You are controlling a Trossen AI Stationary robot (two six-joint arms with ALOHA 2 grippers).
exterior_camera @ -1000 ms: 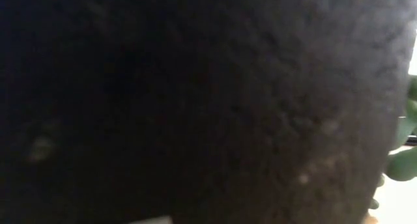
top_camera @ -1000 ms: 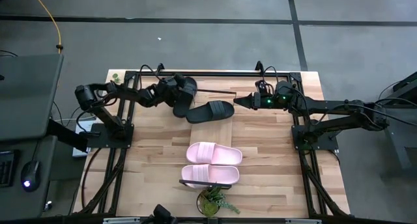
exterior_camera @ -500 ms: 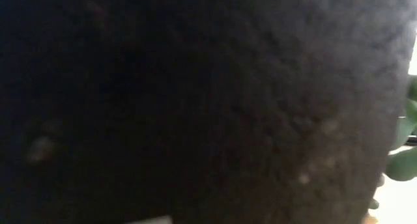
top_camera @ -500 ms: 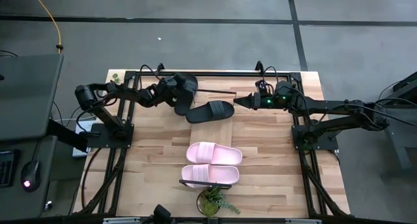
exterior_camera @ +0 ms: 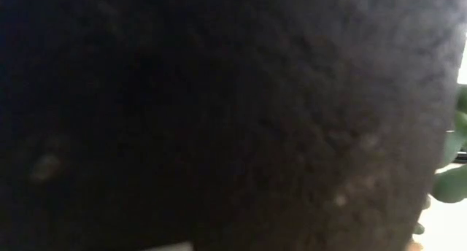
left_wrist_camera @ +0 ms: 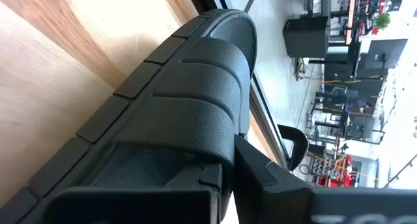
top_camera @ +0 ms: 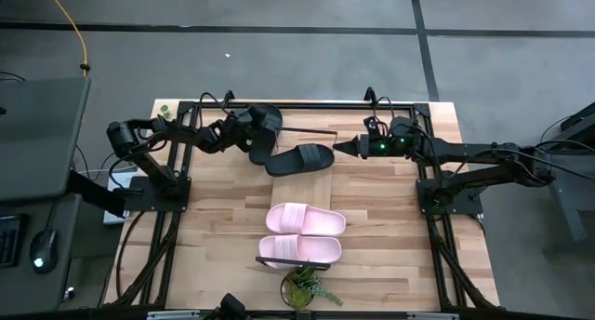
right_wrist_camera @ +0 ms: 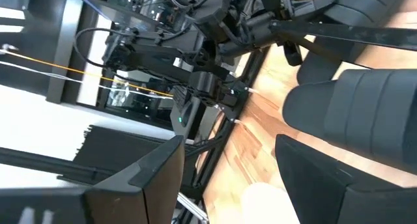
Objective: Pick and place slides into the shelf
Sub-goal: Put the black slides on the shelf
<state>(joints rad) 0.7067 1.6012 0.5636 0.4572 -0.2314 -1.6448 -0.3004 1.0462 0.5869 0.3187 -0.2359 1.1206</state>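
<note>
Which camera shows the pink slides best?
The high view: both pink slides lie whole, side by side on the shelf. The low view is blocked by something dark. The right wrist view may catch a pale bit at its edge; the left wrist view shows only a black slide.

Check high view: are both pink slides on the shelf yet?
Yes, both pink slides lie side by side on the shelf near the small plant.

2 slides (top_camera: 299, 234) side by side, plant (top_camera: 304, 287) just beside them
</note>
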